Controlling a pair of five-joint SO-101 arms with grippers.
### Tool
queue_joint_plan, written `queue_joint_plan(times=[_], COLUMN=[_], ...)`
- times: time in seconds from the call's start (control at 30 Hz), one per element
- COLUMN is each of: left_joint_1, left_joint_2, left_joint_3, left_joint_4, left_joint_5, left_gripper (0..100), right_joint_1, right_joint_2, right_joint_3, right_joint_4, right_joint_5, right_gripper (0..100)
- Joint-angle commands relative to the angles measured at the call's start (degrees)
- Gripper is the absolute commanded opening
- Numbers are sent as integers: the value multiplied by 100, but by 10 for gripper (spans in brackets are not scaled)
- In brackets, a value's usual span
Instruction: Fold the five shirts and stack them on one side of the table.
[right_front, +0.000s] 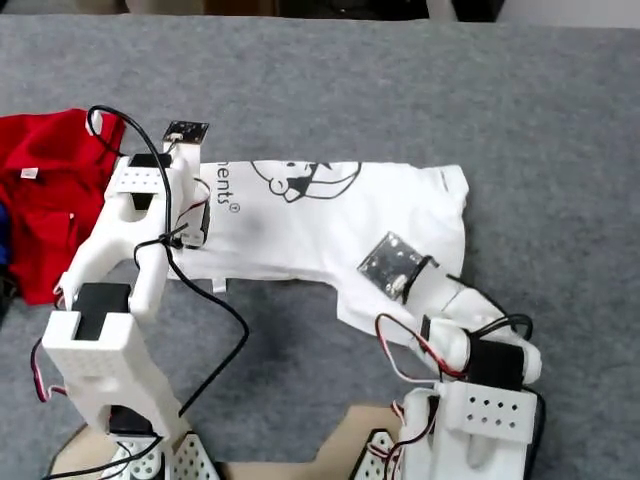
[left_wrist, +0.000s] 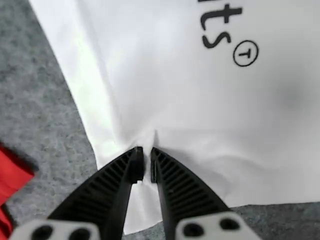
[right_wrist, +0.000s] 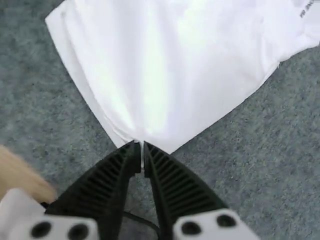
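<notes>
A white shirt with black print (right_front: 320, 225) lies spread flat in the middle of the grey felt-covered desk (right_front: 420, 80). The left pincer (left_wrist: 145, 162) is all but closed at the shirt's edge nearest the crumpled red shirt (right_front: 50, 195), nipping a small pucker of the white cloth between its black ridged tips. The right pincer (right_wrist: 141, 154) is pressed together on the rim of the shirt's opposite end, with a thin sliver of white cloth caught between its tips. The red shirt lies at the desk's side, just beside the left arm.
</notes>
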Motion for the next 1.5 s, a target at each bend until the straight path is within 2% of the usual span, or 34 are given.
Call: queue_joint_plan(times=[0.0, 0.1, 0.23, 0.37, 0.5, 0.67, 0.73, 1.13, 1.27, 1.37, 1.47], left_joint_1=[9, 44, 220, 396, 334, -70, -132, -132, -158, -141, -123], left_joint_2=[-277, -277, -268, -268, -268, -224, -224, -224, -224, -224, -224], left_joint_3=[-35, -185, -642, -1046, -1574, -2321, -2462, -2470, -2470, -2470, -2470], left_joint_4=[26, 360, 1257, 2004, 2426, 2470, 2462, 2286, 2400, 2435, 2462], left_joint_5=[-18, -35, -35, -44, 0, 932, 1073, 1046, 1011, 431, 360], left_gripper=[21, 22, 22, 21, 21, 22, 22, 22, 118, 132, 153], right_joint_1=[-40, -48, -57, -57, -40, -40, -40, -40, -48, -66, -75], right_joint_2=[-66, -66, -66, -22, -4, 365, 690, 1974, 2026, 2026, 2035], right_joint_3=[-4, -40, -66, -312, -541, -919, -1156, -2237, -2220, -2229, -2229], right_joint_4=[141, 176, 132, 88, -211, -360, -360, -536, -519, -519, -519], right_joint_5=[273, 343, 387, 360, 360, 352, 352, 352, 352, 352, 352], right_gripper=[122, 225, 320, 333, 333, 333, 332, 332, 332, 332, 332])
